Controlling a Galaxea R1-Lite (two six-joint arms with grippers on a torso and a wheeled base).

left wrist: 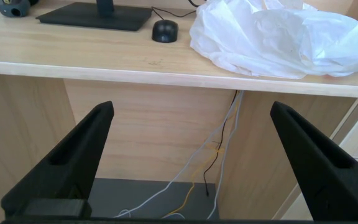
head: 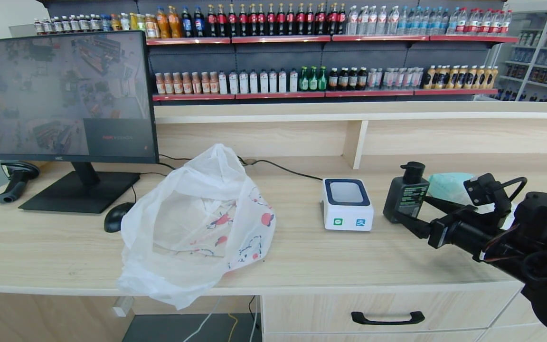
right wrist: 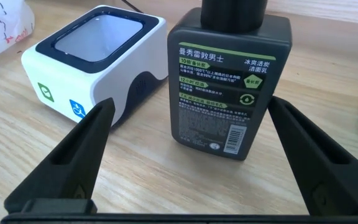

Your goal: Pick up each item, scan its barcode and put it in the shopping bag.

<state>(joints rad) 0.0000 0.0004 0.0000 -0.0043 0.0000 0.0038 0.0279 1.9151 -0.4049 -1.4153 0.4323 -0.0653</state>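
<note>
The end effector has its two dark fingers spread wide. Just ahead of their gap a dark bottle stands upright on the pale wooden surface, its barcode label facing the end effector, touching neither finger. A white scanner sits just beside the bottle, beyond one fingertip.

The light is bright and even, and seems to come from above. The bag glows white, with only a soft shadow under it. The monitor, left of the bag, has pale glare on it. Far right of the bag, the shelves lean and bend. Below the bag, under the counter, it is dimmer.
</note>
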